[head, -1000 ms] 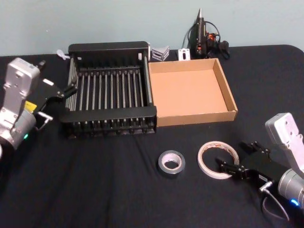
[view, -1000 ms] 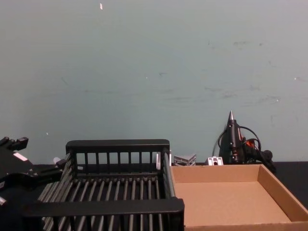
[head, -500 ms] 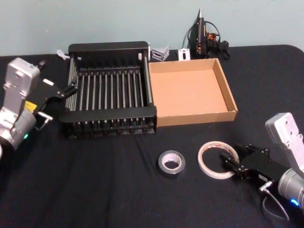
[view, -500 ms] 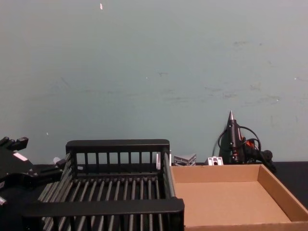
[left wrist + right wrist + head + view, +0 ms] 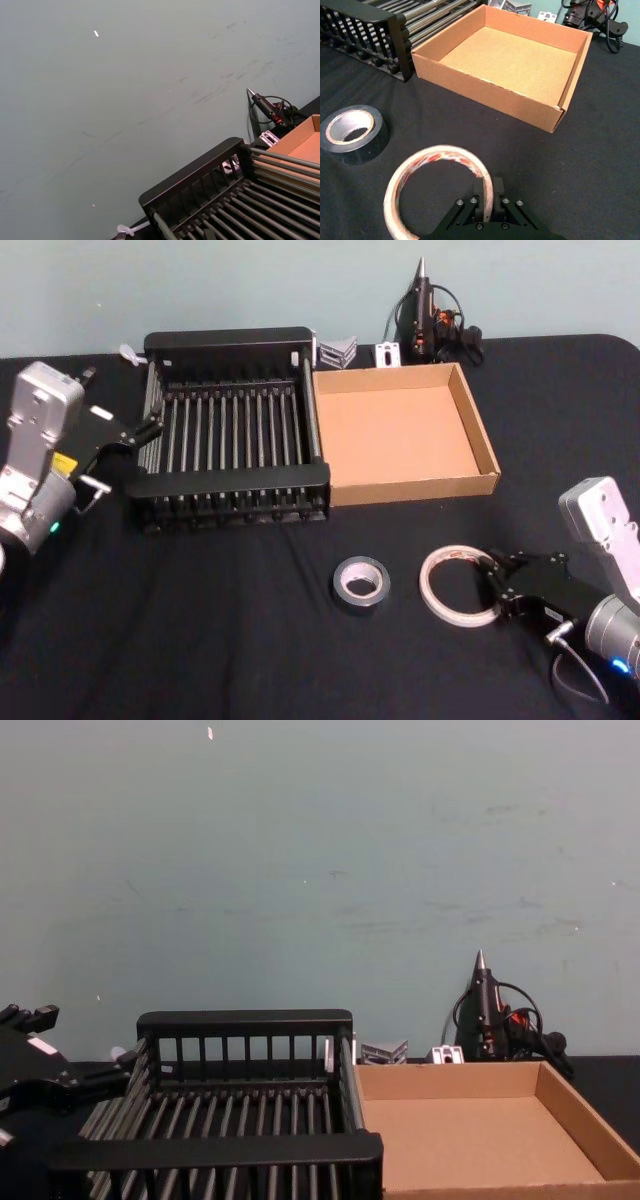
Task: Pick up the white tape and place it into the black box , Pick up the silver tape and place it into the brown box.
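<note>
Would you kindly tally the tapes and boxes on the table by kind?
Tape rolls: 2, the white tape and the silver tape.
Boxes: 2, the black box and the brown box.
Total: 4.

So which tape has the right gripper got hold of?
The white tape: the right gripper is shut on its rim. The silver tape lies apart, untouched.
</note>
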{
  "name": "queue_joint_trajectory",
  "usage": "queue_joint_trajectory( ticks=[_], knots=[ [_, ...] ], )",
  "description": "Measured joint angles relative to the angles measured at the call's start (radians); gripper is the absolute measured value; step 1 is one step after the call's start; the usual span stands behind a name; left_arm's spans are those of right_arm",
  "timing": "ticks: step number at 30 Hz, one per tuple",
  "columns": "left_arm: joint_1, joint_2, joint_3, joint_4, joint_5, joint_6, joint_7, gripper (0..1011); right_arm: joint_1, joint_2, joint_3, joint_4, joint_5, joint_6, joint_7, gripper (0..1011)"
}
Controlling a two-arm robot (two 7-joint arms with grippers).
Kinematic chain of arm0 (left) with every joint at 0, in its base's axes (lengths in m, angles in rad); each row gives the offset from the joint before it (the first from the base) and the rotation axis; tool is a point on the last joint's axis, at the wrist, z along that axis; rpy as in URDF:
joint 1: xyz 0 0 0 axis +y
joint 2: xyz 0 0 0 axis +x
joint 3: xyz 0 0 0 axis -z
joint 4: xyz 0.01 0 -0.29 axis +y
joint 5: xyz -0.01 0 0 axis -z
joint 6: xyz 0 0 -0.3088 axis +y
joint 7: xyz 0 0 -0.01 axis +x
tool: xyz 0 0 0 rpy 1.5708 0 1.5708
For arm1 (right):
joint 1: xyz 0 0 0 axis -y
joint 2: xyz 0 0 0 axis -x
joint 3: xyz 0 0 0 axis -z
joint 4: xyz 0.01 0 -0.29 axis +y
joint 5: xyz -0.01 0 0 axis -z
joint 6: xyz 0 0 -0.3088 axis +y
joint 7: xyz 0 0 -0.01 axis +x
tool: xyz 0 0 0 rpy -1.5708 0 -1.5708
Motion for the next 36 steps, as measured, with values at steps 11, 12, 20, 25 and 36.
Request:
queue_joint_trajectory(
  ticks=[11, 12, 20, 25, 36],
  knots=[
    [0.000, 0.000, 0.000, 0.000, 0.000, 0.000, 0.000, 1001, -0.005, -0.002, 0.012, -0.003, 0.004, -0.005, 0.012, 97],
    [0.000, 0.000, 0.000, 0.000, 0.000, 0.000, 0.000, 1001, -0.007, -0.003, 0.016, -0.006, 0.005, -0.009, 0.017, 97],
    [0.000, 0.000, 0.000, 0.000, 0.000, 0.000, 0.000, 1001, -0.021, 0.007, 0.068, -0.064, 0.032, -0.033, 0.055, 97],
    [0.000, 0.000, 0.000, 0.000, 0.000, 0.000, 0.000, 1001, -0.007, 0.012, 0.092, -0.098, 0.048, -0.035, 0.063, 97],
    [0.000, 0.000, 0.000, 0.000, 0.000, 0.000, 0.000, 1001, 0.127, -0.003, 0.062, -0.077, 0.031, 0.004, 0.060, 97]
  ],
)
